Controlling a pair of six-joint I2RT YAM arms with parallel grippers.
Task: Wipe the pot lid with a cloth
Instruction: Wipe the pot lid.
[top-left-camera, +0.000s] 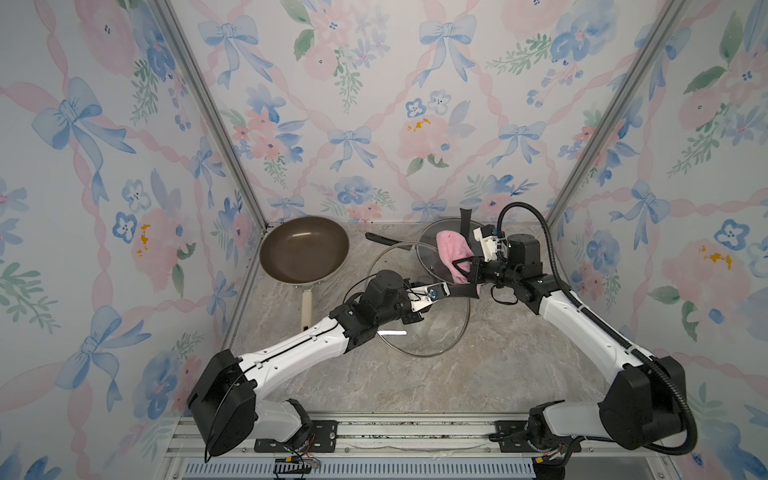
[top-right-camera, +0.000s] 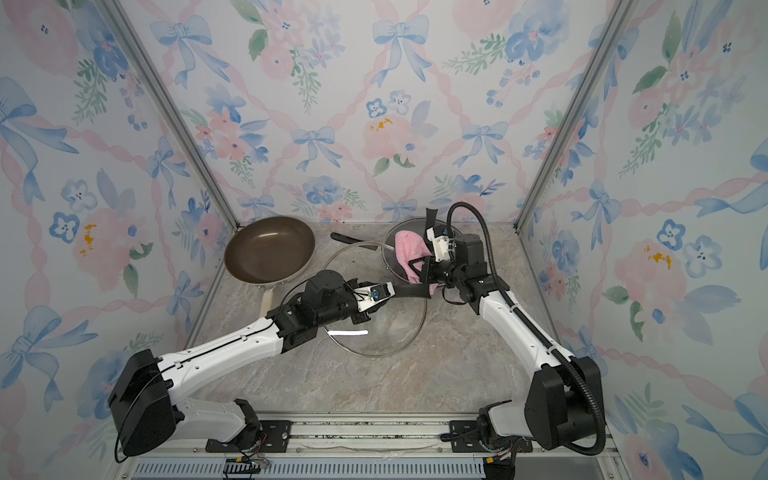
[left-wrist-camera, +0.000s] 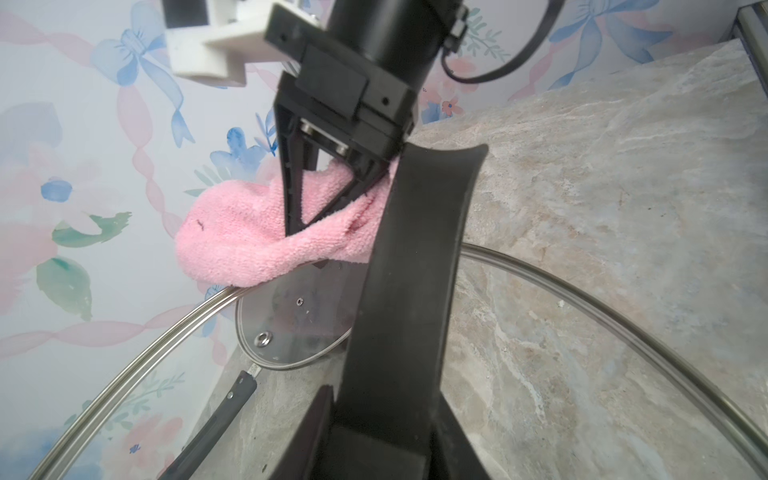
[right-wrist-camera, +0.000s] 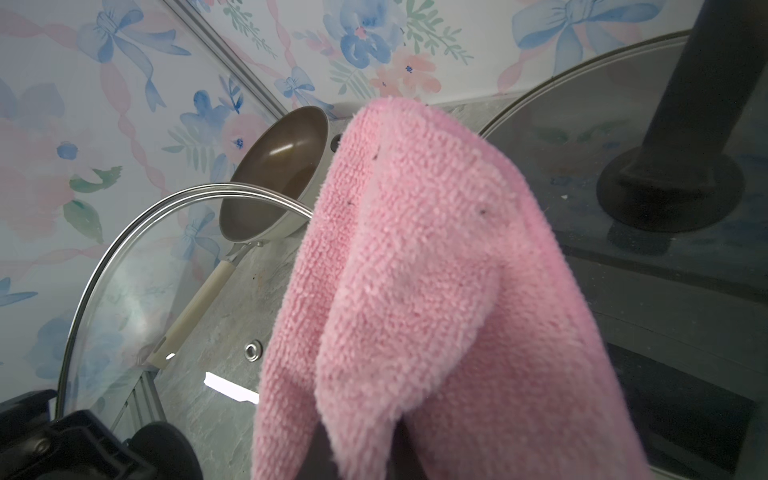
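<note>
A large glass pot lid (top-left-camera: 436, 332) (top-right-camera: 386, 345) with a steel rim is held up above mid-table. My left gripper (top-left-camera: 453, 289) (top-right-camera: 405, 289) (left-wrist-camera: 386, 449) is shut on its black strap handle (left-wrist-camera: 415, 270). The pink cloth (top-left-camera: 451, 249) (top-right-camera: 407, 249) (left-wrist-camera: 241, 237) (right-wrist-camera: 436, 270) is pinched in my shut right gripper (top-left-camera: 457, 265) (left-wrist-camera: 291, 232) (right-wrist-camera: 357, 457). It drapes where the big lid's far rim meets a smaller glass lid (top-left-camera: 428, 245) (left-wrist-camera: 291, 332) (right-wrist-camera: 623, 311). I cannot tell which lid it touches.
A brown frying pan (top-left-camera: 303, 249) (top-right-camera: 270, 249) (right-wrist-camera: 274, 174) with a cream handle sits at the back left. A black handle (top-left-camera: 382, 239) (left-wrist-camera: 208, 428) lies between the pan and the lids. The smaller lid's black handle (top-left-camera: 465, 220) (right-wrist-camera: 685, 145) stands upright. Walls enclose three sides.
</note>
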